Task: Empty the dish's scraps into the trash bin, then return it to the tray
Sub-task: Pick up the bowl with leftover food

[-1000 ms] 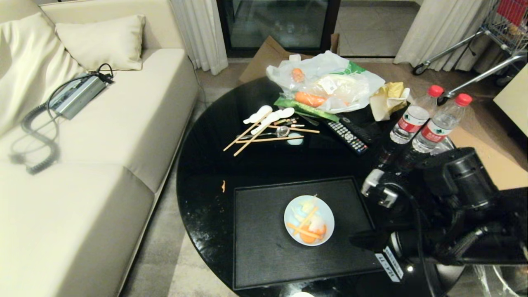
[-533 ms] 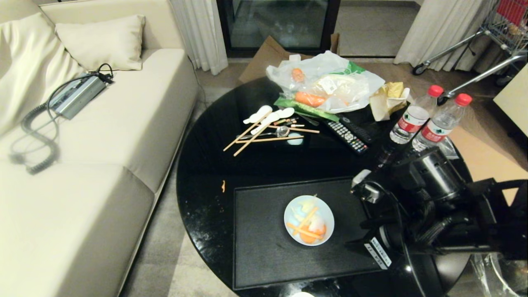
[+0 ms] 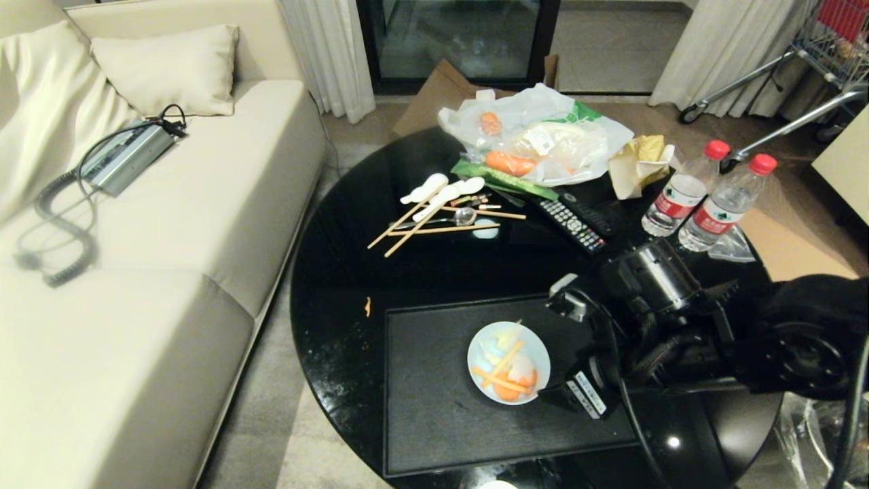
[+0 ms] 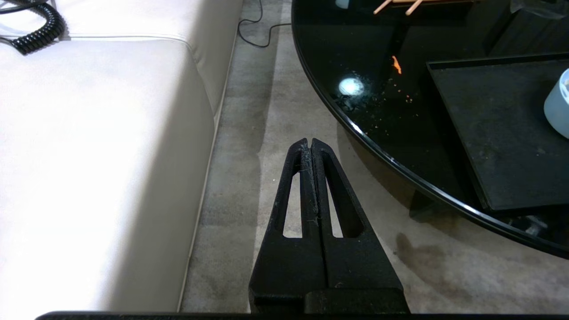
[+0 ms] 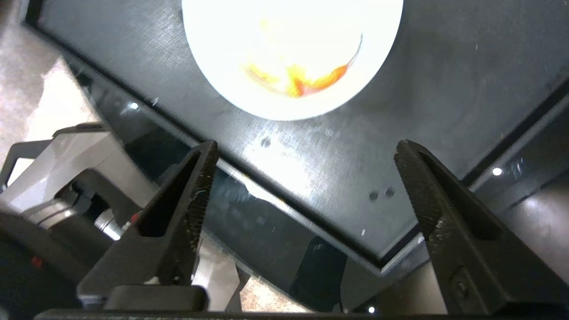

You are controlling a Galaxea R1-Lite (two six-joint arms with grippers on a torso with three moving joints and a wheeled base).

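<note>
From my head camera, the small round pale blue-white glossy dish [image 3: 508,363] sits near the middle of the large flat black rectangular tray [image 3: 434,421], which lies on the glossy round black table [image 3: 339,285]. My right gripper [image 3: 563,394] hangs low over the tray just beside the dish's right edge, not touching it. The dish holds the scraps [image 3: 506,370]: thin orange carrot strips and pale yellow-white peelings, heaped loosely.

In my left wrist camera, my left gripper [image 4: 310,146] hangs over the carpet between the cream sofa [image 4: 89,155] and the table, its fingers pressed together and holding nothing. The dish [image 4: 559,104] shows only as a pale sliver on the tray [image 4: 498,133], well apart from it.

In my right wrist camera, my right gripper [image 5: 306,151] has its fingers spread wide apart and empty, above the tray's [image 5: 444,89] matte textured surface. The dish [image 5: 291,53] lies just ahead of the fingertips, glaring white, with an orange smear of scraps [image 5: 302,80].
</note>
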